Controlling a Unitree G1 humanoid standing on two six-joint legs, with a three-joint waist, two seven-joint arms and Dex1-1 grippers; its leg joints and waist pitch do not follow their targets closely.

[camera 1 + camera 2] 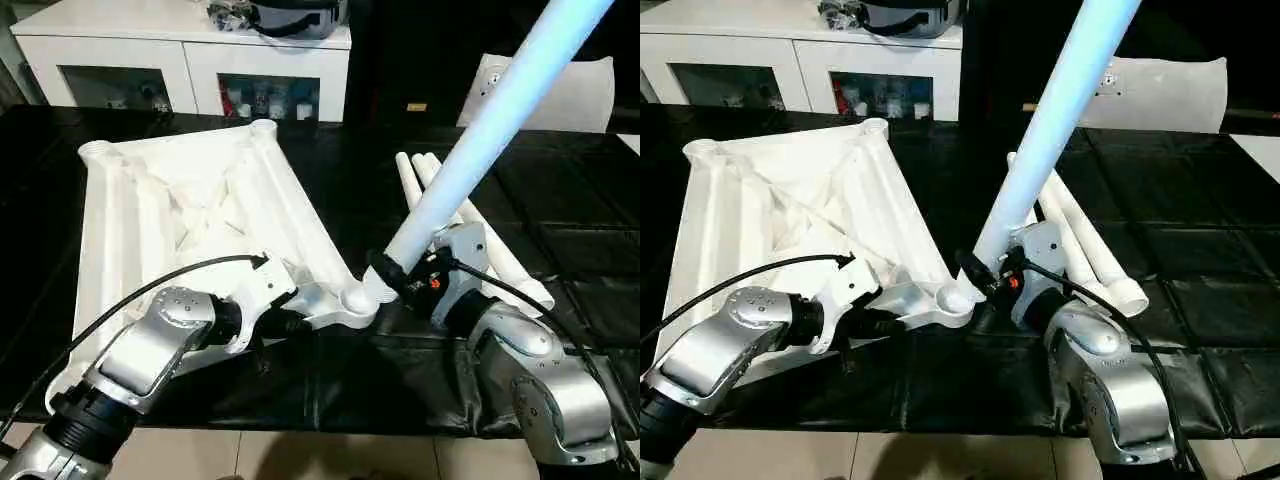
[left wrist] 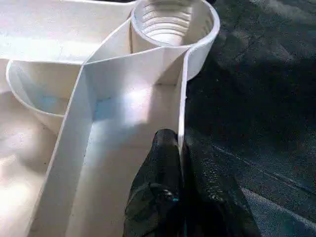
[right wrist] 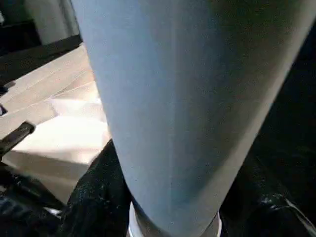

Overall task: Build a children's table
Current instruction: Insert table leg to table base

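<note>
Pinching the rim wall of the upturned white ribbed plastic tabletop (image 1: 190,200) steadies it for the left gripper (image 2: 180,148), while the right gripper (image 1: 400,285) clasps a long white tapered leg (image 1: 480,130) at the near corner socket (image 1: 357,300).

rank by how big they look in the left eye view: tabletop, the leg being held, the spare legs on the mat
1. tabletop
2. held leg, though it rises toward the camera, which enlarges it
3. spare legs, partly hidden behind the held leg and right arm, so each looks smallest
</note>
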